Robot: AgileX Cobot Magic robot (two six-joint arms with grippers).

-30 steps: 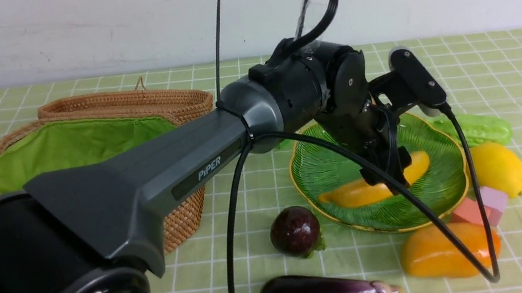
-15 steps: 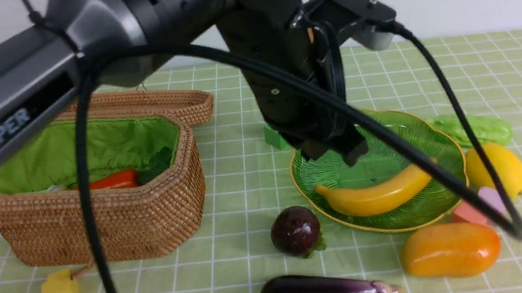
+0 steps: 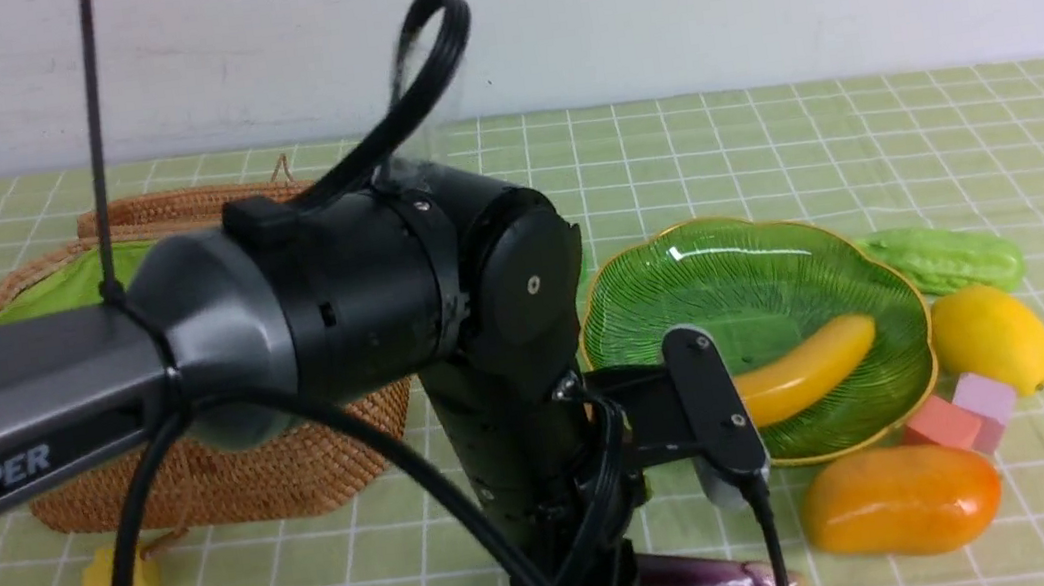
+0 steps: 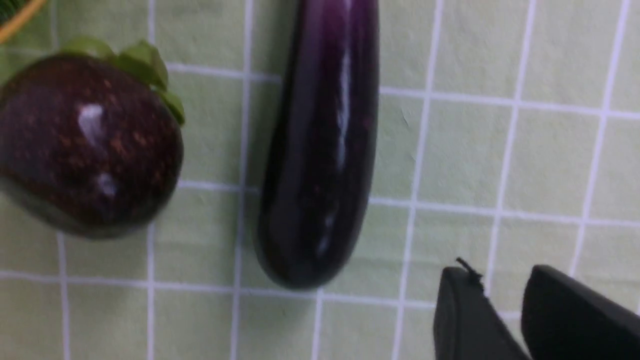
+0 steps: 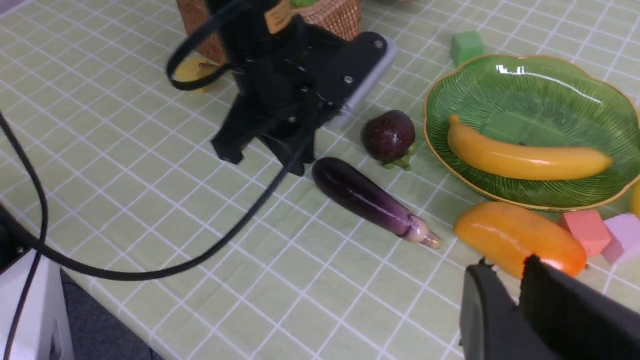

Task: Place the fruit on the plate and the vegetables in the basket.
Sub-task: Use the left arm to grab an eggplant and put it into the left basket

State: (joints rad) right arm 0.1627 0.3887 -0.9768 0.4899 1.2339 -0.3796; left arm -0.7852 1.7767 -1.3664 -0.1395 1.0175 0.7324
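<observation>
My left gripper point(image 4: 500, 274) hangs low over the cloth, just off the rounded end of the long dark purple aubergine point(image 4: 320, 150). It is open and holds nothing. The right wrist view shows this gripper point(image 5: 262, 157) beside the aubergine point(image 5: 367, 200). The round purple ball point(image 5: 389, 135) lies between the aubergine and the green plate point(image 3: 686, 312). A banana point(image 3: 804, 367) lies on the plate. The mango point(image 3: 897, 501), the lemon point(image 3: 992, 340) and the light green gourd point(image 3: 946, 257) lie on the cloth around it. The basket point(image 3: 233, 472) stands at the left, half hidden by my arm. My right gripper point(image 5: 505, 267) hovers high up, well away from the mango, fingers barely apart and empty.
A red cube point(image 3: 938, 425) and a lilac cube point(image 3: 984, 395) sit between the mango and the lemon. A green cube point(image 5: 466, 46) sits behind the plate. The yellow block point(image 3: 121, 583) lies in front of the basket. My left arm and its cable hide the basket's inside.
My left arm rose from the banana on the plate, then swung down toward the front of the table beside the aubergine. The banana stays on the plate.
</observation>
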